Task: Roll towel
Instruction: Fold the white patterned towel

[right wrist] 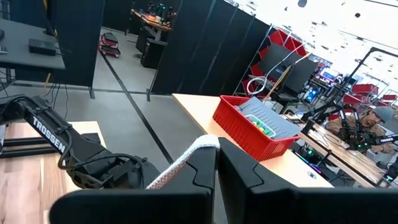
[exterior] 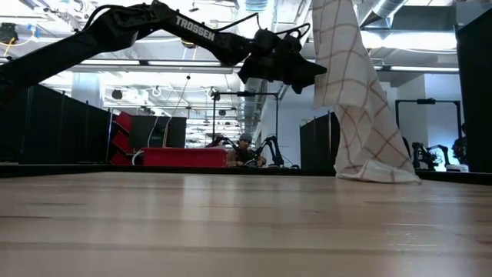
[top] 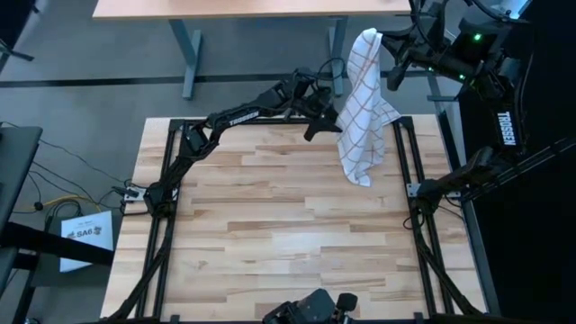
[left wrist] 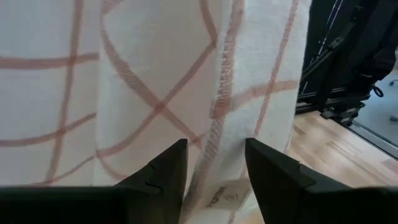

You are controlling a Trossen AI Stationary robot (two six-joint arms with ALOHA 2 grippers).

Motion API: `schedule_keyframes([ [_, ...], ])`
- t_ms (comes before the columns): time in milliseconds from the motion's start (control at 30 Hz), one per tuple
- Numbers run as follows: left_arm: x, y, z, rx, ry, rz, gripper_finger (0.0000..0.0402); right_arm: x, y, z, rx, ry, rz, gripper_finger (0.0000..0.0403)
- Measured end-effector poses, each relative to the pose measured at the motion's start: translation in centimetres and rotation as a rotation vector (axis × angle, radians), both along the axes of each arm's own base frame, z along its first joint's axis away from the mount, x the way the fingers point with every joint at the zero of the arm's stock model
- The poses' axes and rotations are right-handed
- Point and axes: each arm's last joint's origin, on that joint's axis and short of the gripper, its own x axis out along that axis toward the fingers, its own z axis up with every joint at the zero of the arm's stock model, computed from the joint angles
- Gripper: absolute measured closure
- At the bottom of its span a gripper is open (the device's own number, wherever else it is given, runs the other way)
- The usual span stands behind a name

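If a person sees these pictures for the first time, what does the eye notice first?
First, the checked towel, hanging from the right pincer high over the table's far right corner, its lower end touching the wooden table. Next, the left pincer, raised beside the cloth with its fingers open around a hanging edge.

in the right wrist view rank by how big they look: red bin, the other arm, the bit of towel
1. left arm
2. red bin
3. towel, only a strip showing

The arm sits nearer the camera, so this is apparent size only.

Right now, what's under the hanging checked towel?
The thin white cloth towel with reddish-brown check lines hangs from the right claw, its lower end resting on the light wooden table. Whatever is beneath that bunched end is covered.
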Motion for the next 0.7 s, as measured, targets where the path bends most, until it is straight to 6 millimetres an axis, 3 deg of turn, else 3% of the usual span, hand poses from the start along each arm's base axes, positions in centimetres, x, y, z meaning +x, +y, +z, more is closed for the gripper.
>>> schedule_keyframes([
  [133,-0.5,0.4,-0.5,-0.008,0.050,0.010,0.0371,0.0,0.0,0.0,-0.006,0.000,0.000,0.0403],
  [200,-1.3,0.7,-1.0,-0.017,0.133,0.044,0.0391,0.0,0.0,0.0,-0.012,0.008,0.001,0.0403],
  [300,-3.6,0.6,0.0,0.112,0.320,0.173,0.0400,0.0,-0.1,-0.1,-0.013,0.025,-0.001,0.0403],
  [467,-8.4,-1.4,5.3,0.405,0.556,0.306,0.0401,-0.1,-0.2,-0.6,-0.043,0.106,-0.054,0.0403],
  [700,-17.5,-6.2,17.0,0.518,0.507,0.587,0.0401,-0.3,-0.2,-0.6,-0.068,0.134,-0.076,0.0403],
])
